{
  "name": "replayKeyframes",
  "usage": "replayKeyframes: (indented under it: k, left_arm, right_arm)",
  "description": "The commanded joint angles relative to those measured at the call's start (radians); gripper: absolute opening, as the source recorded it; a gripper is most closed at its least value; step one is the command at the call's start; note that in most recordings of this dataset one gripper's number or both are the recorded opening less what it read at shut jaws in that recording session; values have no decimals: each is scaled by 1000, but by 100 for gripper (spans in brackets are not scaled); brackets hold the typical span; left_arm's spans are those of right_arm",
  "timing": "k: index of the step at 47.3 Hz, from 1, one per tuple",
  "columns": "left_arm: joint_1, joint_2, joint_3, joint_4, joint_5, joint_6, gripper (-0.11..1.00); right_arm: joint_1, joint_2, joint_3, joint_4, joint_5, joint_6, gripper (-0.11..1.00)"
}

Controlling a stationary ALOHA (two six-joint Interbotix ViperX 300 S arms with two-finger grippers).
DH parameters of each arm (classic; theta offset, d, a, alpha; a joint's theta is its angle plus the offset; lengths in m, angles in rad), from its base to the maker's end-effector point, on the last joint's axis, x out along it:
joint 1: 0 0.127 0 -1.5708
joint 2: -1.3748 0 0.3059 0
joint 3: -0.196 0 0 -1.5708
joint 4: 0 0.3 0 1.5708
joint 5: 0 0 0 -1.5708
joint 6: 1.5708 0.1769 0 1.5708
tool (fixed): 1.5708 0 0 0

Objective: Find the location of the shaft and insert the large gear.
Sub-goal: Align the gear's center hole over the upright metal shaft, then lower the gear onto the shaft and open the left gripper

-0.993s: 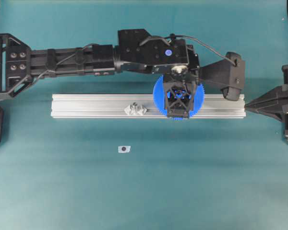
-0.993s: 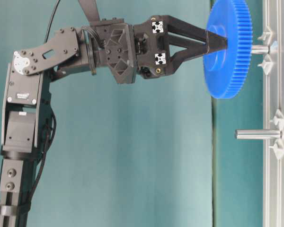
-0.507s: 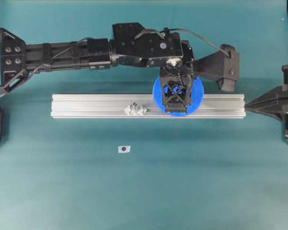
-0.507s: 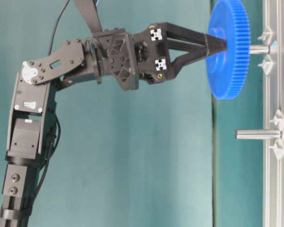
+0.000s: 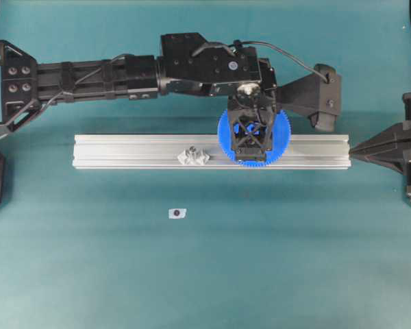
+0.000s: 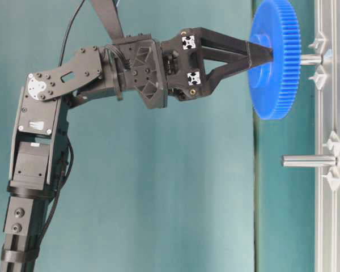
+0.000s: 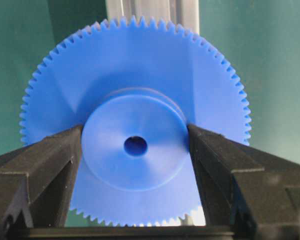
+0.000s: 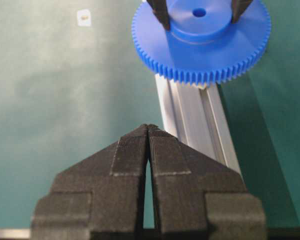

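Taking the rail [image 5: 137, 151] as landmark in the overhead view: the large gear [image 5: 282, 133] sits over its right half, held by the left gripper [image 5: 252, 137], whose arm reaches in from behind the rail's left end. One shaft [image 5: 192, 155] stands left of the gear on the rail; another shaft [image 6: 310, 59] pokes from the rail just beneath the gear (table-level view). The right gripper [image 5: 359, 149] lies just off the rail's right end. A small tag [image 5: 177, 213] lies in front of the rail.

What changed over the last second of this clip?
The left gripper, shut on the large gear by its hub, shifted the gear left and toward the top of the overhead view, but no nearer the rail at table level. Grip, right gripper and both shafts unchanged.
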Motion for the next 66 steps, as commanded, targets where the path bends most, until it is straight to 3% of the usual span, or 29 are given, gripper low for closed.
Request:
replayKeyframes:
  k: [1,24,31,66]
  left_arm:
    - [15,-31,-20,6,5,6,71]
    - [9,-32,-49,6,20,17,72]
    - [9,-29,-75,6,20,18,91]
    - [-15,-20,-94,5,44,15,88]
  right_arm:
    - [-2,5,-9,-2,-6,8,1]
    - [-2,5,-12,-2,-6,8,1]
    - [-2,5,-14,-2,-6,8,1]
    - [-2,-2,-12,-2,-6,8,1]
